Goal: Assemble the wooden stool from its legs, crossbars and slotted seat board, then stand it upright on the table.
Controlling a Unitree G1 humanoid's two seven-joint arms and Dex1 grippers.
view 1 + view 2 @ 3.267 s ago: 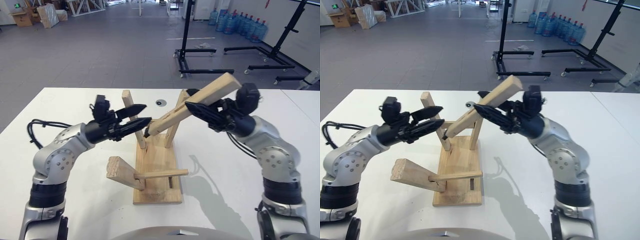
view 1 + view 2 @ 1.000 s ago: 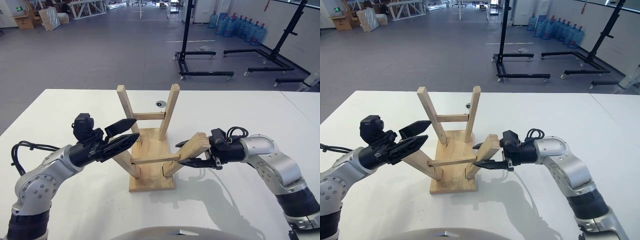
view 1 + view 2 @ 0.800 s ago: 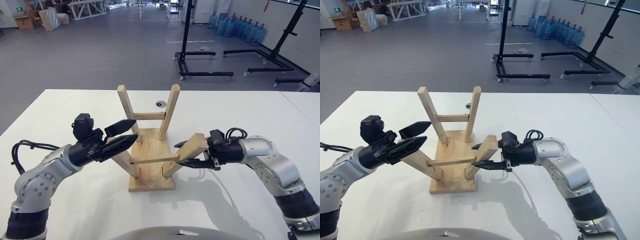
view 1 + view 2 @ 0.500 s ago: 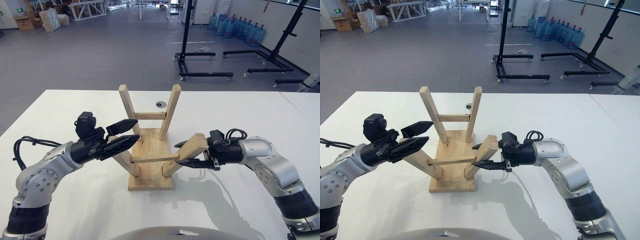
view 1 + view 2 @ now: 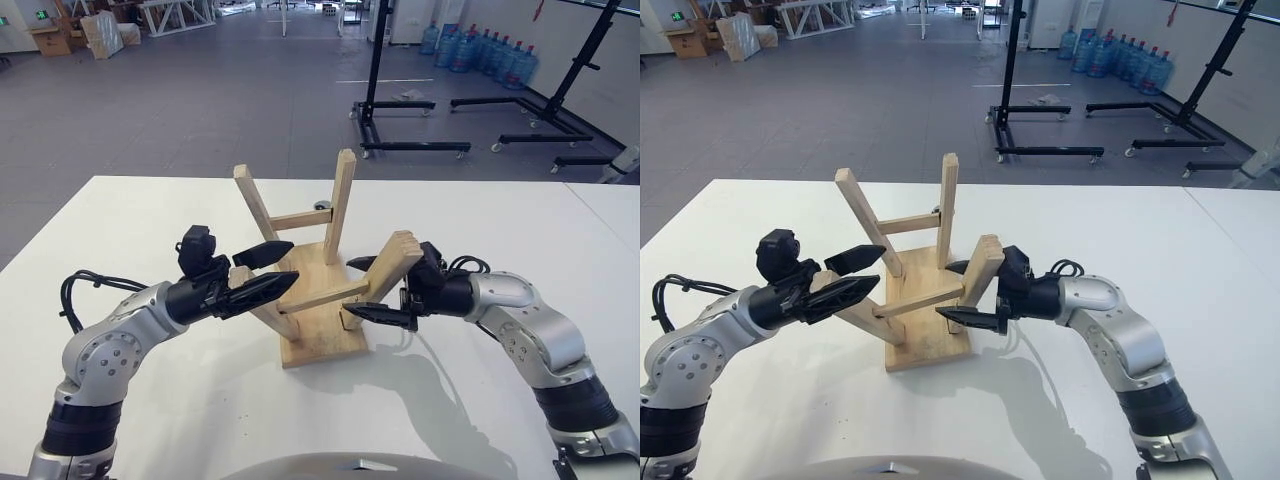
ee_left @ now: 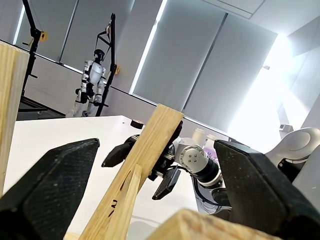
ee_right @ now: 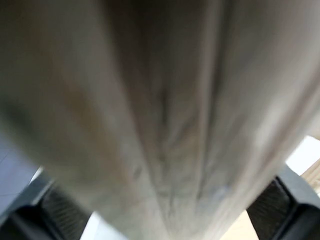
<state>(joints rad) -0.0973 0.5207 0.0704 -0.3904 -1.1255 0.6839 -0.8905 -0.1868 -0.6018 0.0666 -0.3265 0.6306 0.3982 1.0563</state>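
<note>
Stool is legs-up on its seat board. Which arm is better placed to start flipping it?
Right, likely. The right gripper clamps the near right leg, wood filling its grasp. The left gripper is open by the near left leg.

We see a broad white rectangular table (image 5: 455, 225) with a smooth, matte top. Near its middle, a pale wooden stool (image 5: 320, 290) rests upside down, its flat rectangular seat board (image 5: 322, 335) down on the surface and set askew to the table's edges. Whether the board lies fully flat we cannot tell. Beyond the stool a small dark round disc (image 5: 319, 205) sits in the tabletop. A second white table (image 5: 612, 200) stands just beside the right edge.
</note>
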